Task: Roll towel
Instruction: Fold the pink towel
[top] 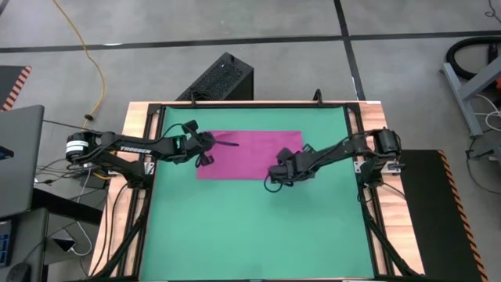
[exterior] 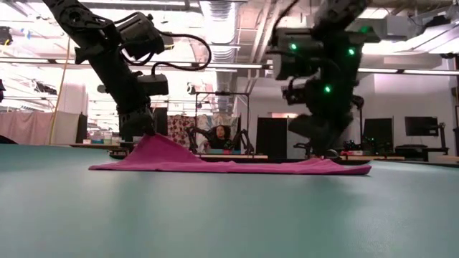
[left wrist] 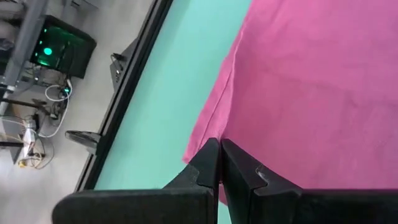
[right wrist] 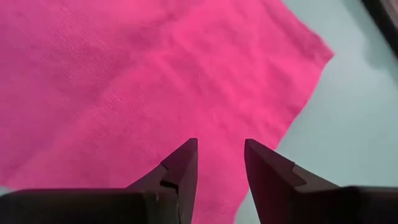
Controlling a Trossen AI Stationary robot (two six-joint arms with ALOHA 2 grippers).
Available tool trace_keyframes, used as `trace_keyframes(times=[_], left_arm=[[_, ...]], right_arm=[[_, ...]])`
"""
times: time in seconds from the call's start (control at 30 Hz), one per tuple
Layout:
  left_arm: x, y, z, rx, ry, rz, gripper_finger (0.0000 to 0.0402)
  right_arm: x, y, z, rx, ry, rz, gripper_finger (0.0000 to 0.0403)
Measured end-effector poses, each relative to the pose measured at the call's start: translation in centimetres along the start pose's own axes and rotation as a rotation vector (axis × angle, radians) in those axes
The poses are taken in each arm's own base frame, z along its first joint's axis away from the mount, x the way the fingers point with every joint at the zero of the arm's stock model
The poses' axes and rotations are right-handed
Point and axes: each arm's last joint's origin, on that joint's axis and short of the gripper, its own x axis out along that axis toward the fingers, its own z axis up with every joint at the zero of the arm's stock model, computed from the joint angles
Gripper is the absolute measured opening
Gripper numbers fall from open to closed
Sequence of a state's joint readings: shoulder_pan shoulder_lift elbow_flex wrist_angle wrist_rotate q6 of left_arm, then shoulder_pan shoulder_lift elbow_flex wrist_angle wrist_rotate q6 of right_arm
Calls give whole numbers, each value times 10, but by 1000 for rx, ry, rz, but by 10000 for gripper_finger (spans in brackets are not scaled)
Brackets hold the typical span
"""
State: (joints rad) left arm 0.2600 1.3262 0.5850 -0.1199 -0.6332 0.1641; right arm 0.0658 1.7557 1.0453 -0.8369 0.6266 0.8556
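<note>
The magenta towel [top: 250, 153] lies spread on the green mat [top: 250, 227] in the far half of the table. Its left part is drawn up into a peak [exterior: 152, 140]; the rest lies flat [exterior: 287, 167]. My left gripper [top: 213, 142] is shut on the towel at that peak. My right gripper [top: 275, 172] stands open, pointing down over the towel's near edge, right of its middle. In the right wrist view its two fingers [right wrist: 183, 162] straddle the cloth [right wrist: 124, 81] close to a corner [right wrist: 320, 53]. My left gripper pinches the towel by its left edge [left wrist: 208, 134] between its two shut fingers [left wrist: 233, 158]. It comes slanting down from the table's left. The pinched cloth is raised off the mat in a tent [exterior: 161, 147]; the rest of the towel stays on the mat. My right gripper: whether its fingertips touch the cloth, I cannot tell.
A black perforated box [top: 219, 78] stands beyond the far edge. A black frame [top: 137, 125] borders the mat. A laptop [top: 16, 157] and cables sit off the table's left. The mat's near half [exterior: 229, 215] is bare.
</note>
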Motion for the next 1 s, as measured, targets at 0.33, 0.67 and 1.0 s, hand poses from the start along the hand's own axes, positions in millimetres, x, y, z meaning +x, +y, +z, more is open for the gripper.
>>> trace_keyframes(times=[0.33, 0.67, 1.0], left_arm=[[4, 6, -8, -63, 72, 40, 9], [7, 9, -7, -32, 64, -7, 100], [-5, -3, 17, -103, -252, -594, 124]], right_arm=[[10, -1, -12, 27, 29, 6, 147], [10, 1, -10, 45, 13, 31, 147], [-17, 18, -17, 9, -211, 60, 147]])
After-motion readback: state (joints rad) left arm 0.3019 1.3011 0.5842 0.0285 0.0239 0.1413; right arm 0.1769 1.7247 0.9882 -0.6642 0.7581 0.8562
